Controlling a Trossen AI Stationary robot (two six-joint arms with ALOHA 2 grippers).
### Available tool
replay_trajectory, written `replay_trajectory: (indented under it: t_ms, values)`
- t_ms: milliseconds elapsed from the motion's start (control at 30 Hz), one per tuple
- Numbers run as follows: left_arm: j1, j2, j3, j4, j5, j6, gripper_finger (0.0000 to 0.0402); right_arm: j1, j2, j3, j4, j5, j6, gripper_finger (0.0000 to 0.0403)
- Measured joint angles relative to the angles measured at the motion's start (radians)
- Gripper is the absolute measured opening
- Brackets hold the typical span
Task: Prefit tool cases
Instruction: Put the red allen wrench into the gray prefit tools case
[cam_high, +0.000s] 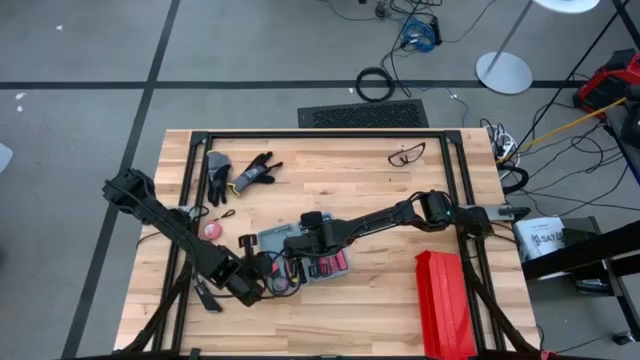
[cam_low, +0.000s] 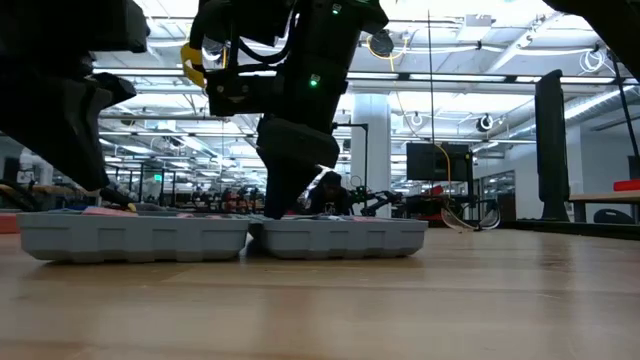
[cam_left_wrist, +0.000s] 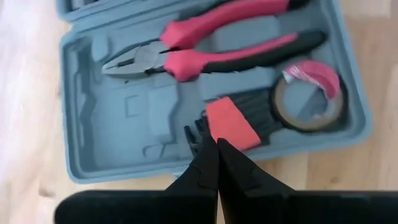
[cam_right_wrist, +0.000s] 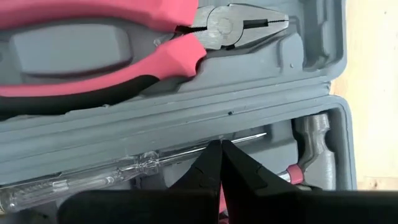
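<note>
The tool case lies open and flat on the wooden desk, a little in front of the desk's middle, its two blue-grey halves side by side as the low view shows. The left gripper sits at the case's near-left corner, fingers pressed together and holding nothing; in its wrist view the joined fingertips point at the near rim of one half, just beside a red and black tool lying in a slot. In that same half, further from the fingertips, rest the red-handled pliers and a roll of tape with a red tag on top. The right gripper hangs over the case from the far-right side, its arm stretched across the desk, fingers likewise pressed together and empty. Its wrist view has the closed tips over the ridge where the two halves meet, right above a clear-handled screwdriver lying in its groove, with a hammer head in the slot beside it and the pliers beyond the ridge. To the right of the case, at the desk's near edge, stands a long red box. Behind the case to the left lie a pair of gloves, and behind it to the right a pair of safety glasses.
</note>
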Motion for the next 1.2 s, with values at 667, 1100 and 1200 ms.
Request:
replay_trajectory:
  t_ms: [667,1100,1200]
  values:
    - [0.032,0.058,0.002,0.021,0.101,0.147,0.0,-0.009,-0.003,-0.079,0.068,-0.034,0.024,0.0]
    - [0.058,0.065,0.001,0.025,0.014,0.149,0.0,-0.016,-0.004,-0.082,0.086,-0.077,0.009,0.0]
    - [0.073,0.067,0.0,0.023,-0.005,0.165,0.0,-0.016,-0.004,-0.083,0.093,-0.081,0.009,0.0]
